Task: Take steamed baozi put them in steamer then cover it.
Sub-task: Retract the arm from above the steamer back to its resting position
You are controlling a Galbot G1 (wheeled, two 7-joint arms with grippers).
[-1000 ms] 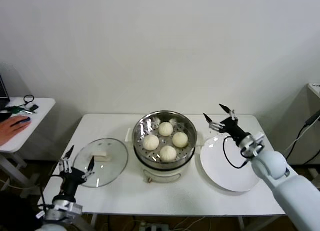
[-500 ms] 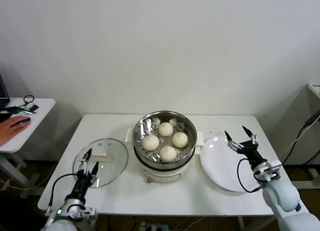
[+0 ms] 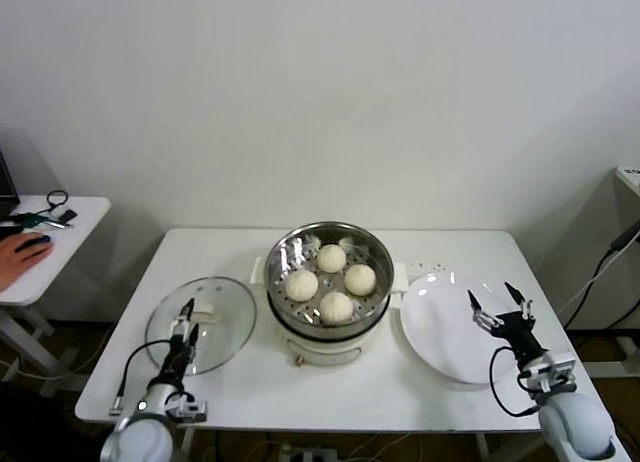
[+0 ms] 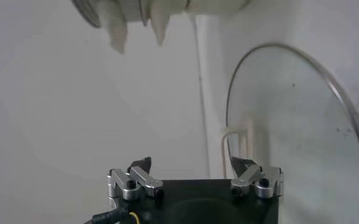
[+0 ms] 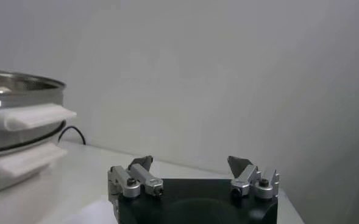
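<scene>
Four baozi [image 3: 333, 280] lie inside the shiny steamer [image 3: 330, 244] at the table's middle; the steamer's side and white handle show in the right wrist view [image 5: 21, 125]. The glass cover [image 3: 225, 312] with its cream handle [image 3: 203, 314] lies flat on the table to the left of the steamer; it also shows in the left wrist view [image 4: 295, 128]. My left gripper [image 3: 183, 320] is open and empty over the cover, also seen in its wrist view [image 4: 193, 165]. My right gripper [image 3: 499, 307] is open and empty above the white plate's right part, also seen in its wrist view [image 5: 191, 163].
A flat white plate [image 3: 440, 322] lies right of the steamer. A side table [image 3: 55, 232] with cables and a person's hand stands at the far left. The white table [image 3: 370, 387] has bare room along its front edge.
My right gripper has drawn back from beside the steamer toward the near right, over the plate. My left gripper has moved forward and right over the cover.
</scene>
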